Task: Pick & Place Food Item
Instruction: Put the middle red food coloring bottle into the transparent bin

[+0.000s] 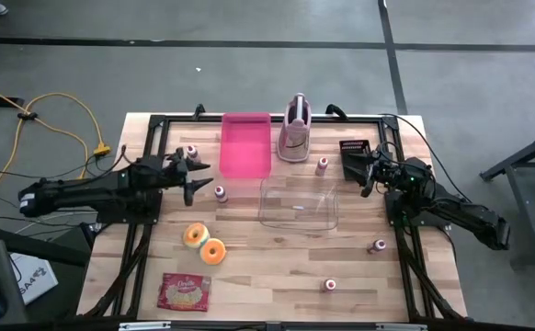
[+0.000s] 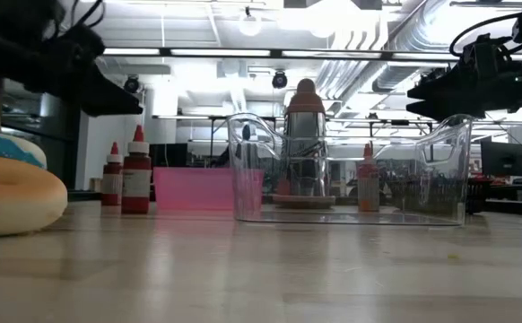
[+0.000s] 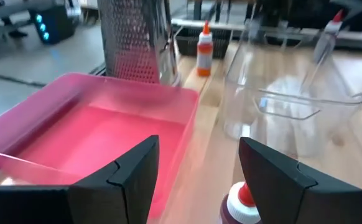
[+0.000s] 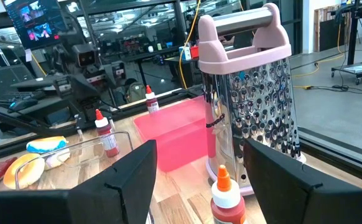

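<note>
Two ring-shaped food items lie flat on the wooden table, one with blue-and-white icing [image 1: 195, 235] and one orange [image 1: 214, 250] [image 2: 10, 193]. A red food packet [image 1: 184, 291] lies near the front edge. My left gripper [image 1: 197, 177] [image 3: 199, 180] hovers open above the table's left side, pointing toward the pink tray [image 1: 246, 144] [image 3: 100, 137], with a small red bottle [image 3: 240, 205] just below its fingers. My right gripper [image 1: 361, 173] [image 4: 199, 180] waits open at the right, pointing toward the grater [image 4: 252, 87].
A clear plastic bin [image 1: 298, 202] [image 2: 351, 170] stands mid-table. A pink-handled metal grater [image 1: 295, 129] stands at the back beside the pink tray. Several small red-capped bottles are scattered about [image 1: 220, 192] [image 1: 322, 165] [image 1: 378, 245]. A black object [image 1: 354, 147] sits by the right arm.
</note>
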`<state>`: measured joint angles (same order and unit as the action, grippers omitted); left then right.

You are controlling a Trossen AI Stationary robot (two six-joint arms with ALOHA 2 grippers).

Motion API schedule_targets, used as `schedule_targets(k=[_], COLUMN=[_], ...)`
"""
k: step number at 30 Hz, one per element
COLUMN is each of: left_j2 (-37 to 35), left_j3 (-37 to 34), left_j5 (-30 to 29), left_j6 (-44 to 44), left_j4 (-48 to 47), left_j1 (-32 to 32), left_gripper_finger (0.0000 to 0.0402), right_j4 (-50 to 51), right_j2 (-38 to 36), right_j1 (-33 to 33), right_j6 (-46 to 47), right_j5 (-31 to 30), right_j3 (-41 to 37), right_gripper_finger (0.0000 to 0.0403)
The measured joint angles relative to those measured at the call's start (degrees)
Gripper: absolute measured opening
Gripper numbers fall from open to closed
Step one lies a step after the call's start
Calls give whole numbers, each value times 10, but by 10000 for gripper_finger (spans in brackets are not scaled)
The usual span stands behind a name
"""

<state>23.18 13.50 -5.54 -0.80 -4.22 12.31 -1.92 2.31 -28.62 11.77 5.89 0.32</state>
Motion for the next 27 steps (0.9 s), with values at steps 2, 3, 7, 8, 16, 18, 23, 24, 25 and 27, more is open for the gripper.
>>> schedule_targets(k=[2, 3, 7, 8, 16, 18, 23, 24, 25, 27], left_j2=[41, 62, 138, 153, 228, 238, 257, 262, 266, 272], left_j3=[39, 58, 128, 143, 232, 248, 261, 261, 261, 261], left_j5=[-23, -34, -67, -69, -89, -96, -97, -97, -97, -97], left_j6=[1, 1, 1, 1, 0, -1, -11, -17, -22, -28], left_j4=[-34, -51, -130, -145, -232, -250, -279, -287, -290, -294], left_j1=[-15, -24, -61, -71, -124, -132, -139, -138, -136, -132], left_gripper_finger=[216, 216, 216, 216, 216, 216, 216, 216, 216, 216], right_j4=[0, 0, 0, 0, 0, 0, 0, 0, 0, 0], right_j2=[0, 0, 0, 0, 0, 0, 0, 0, 0, 0], right_j1=[0, 0, 0, 0, 0, 0, 0, 0, 0, 0], right_j6=[0, 0, 0, 0, 0, 0, 0, 0, 0, 0], right_j5=[0, 0, 0, 0, 0, 0, 0, 0, 0, 0], right_j3=[0, 0, 0, 0, 0, 0, 0, 0, 0, 0], right_gripper_finger=[227, 227, 227, 227, 227, 227, 227, 227, 227, 227])
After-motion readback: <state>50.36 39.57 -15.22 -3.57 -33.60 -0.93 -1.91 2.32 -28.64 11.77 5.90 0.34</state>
